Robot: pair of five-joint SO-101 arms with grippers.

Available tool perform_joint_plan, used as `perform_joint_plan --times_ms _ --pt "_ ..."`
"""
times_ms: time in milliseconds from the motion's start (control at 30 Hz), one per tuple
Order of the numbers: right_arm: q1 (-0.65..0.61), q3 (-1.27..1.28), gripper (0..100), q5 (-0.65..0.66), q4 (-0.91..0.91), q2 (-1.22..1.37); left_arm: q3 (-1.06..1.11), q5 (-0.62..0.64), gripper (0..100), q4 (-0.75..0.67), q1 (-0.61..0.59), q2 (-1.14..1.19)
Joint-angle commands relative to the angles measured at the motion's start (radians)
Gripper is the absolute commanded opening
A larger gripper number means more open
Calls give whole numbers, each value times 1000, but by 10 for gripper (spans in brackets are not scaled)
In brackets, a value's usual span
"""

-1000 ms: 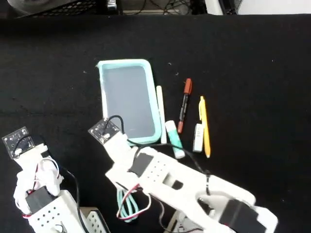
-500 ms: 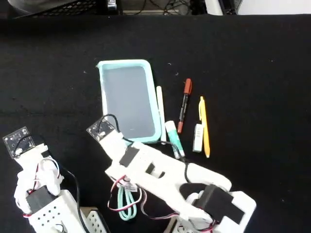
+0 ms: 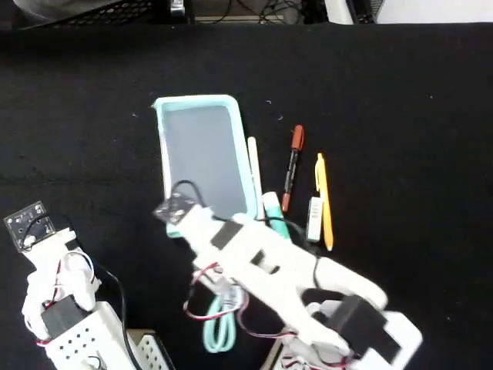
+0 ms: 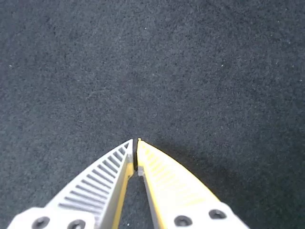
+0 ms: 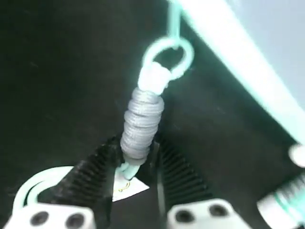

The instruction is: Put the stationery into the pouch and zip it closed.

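Right gripper (image 5: pixel 136 155) pinches grey pull cord (image 5: pixel 142 119) at near edge of pouch (image 3: pixel 196 100). Red marker (image 3: pixel 293 166) and yellow pen (image 3: pixel 324 202) lie loose beside pouch. Left gripper (image 4: pixel 135 143) has fingers together, empty, over bare black table (image 3: pixel 400 116).

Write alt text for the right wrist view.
The right claw is shut on a grey wound cord. The cord ends in a teal loop, and a thread runs from the loop toward the teal pouch on a black table.
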Motion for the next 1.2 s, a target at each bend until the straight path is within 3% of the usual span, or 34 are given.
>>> perform_joint_plan --times_ms 0,200,467,733,900,1167 --pt "37 82 14 64 15 -137 16 3 30 -15 1 -9" --pt "40 171 21 199 17 -343 16 3 30 -15 1 -9" --pt "32 171 277 192 11 -392 16 5 30 -15 1 -9" --pt "28 107 282 176 0 -392 16 5 30 -15 1 -9" --pt "-34 145 283 12 -138 -392 16 5 30 -15 1 -9" --pt "-75 246 279 0 -321 -384 16 5 30 -15 1 -9"
